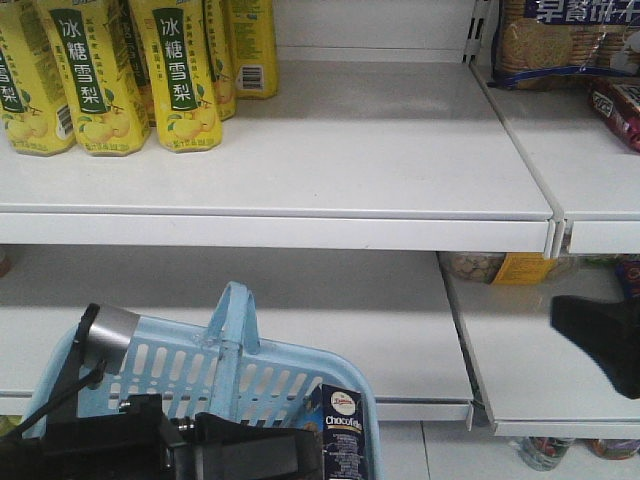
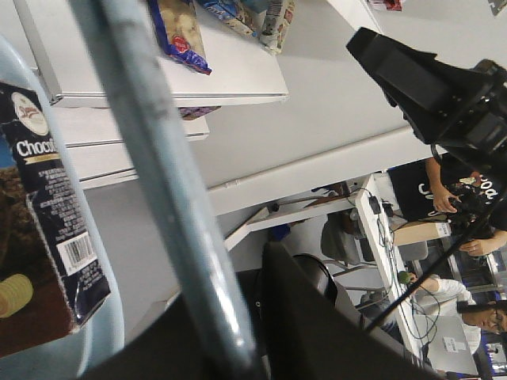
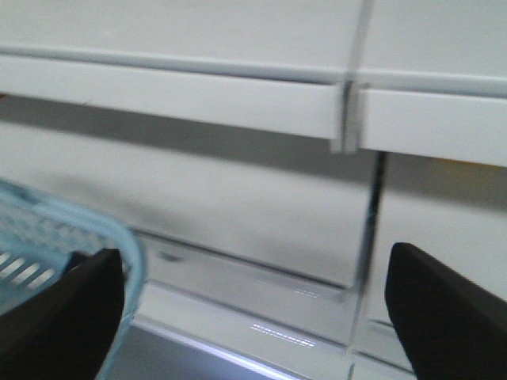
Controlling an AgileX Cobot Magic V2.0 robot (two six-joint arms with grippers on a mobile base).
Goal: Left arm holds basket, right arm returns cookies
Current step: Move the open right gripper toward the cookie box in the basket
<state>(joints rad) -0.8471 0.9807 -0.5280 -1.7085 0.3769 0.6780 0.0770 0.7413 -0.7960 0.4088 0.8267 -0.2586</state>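
White store shelves (image 1: 350, 150) behind, cookies (image 1: 345, 432) standing tall in the basket (image 1: 180, 370) at its right corner, roughly 8 o'clock from the right gripper (image 1: 596, 340), which is spread wide with nothing in it.

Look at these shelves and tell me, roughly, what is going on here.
The left claw grips the light blue basket in front of the lower shelf. The Chocofello cookies box stands inside the basket, untouched. The right claw hangs open and empty off to the right, not yet at the box.
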